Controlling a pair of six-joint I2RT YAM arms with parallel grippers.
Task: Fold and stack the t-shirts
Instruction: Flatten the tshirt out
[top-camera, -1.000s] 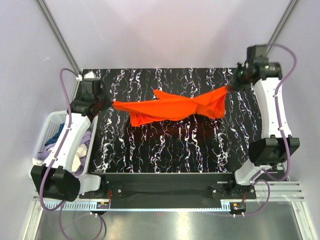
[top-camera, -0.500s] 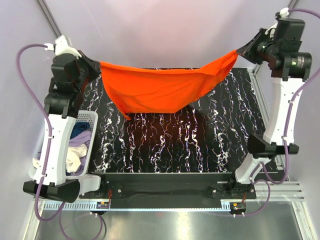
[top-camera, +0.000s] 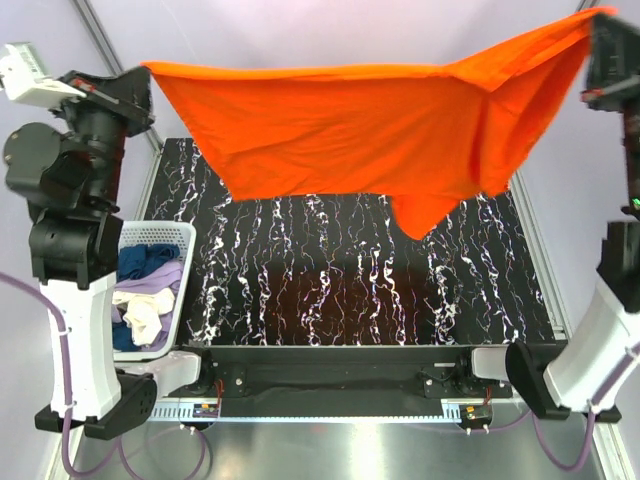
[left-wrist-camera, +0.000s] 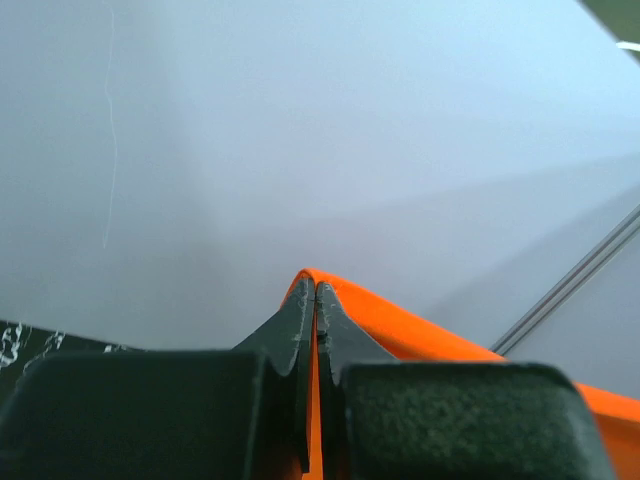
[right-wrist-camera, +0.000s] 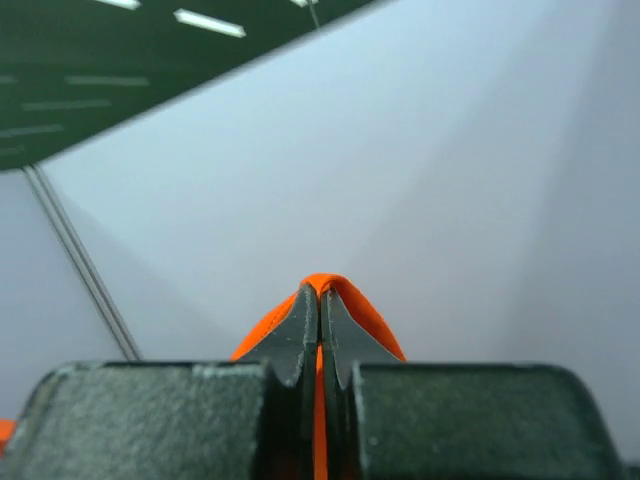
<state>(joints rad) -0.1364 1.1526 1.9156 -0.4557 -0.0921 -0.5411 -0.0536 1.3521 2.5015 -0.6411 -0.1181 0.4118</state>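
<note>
We hold the orange t-shirt (top-camera: 350, 130) spread wide, high above the tabletop (top-camera: 340, 300). Our left tool (left-wrist-camera: 316, 288) is clamped on one upper corner and our right tool (right-wrist-camera: 321, 292) on the other, and the cloth sags between them.

Pale lavender walls (top-camera: 300, 30) surround black marbled table (top-camera: 350, 295).
</note>
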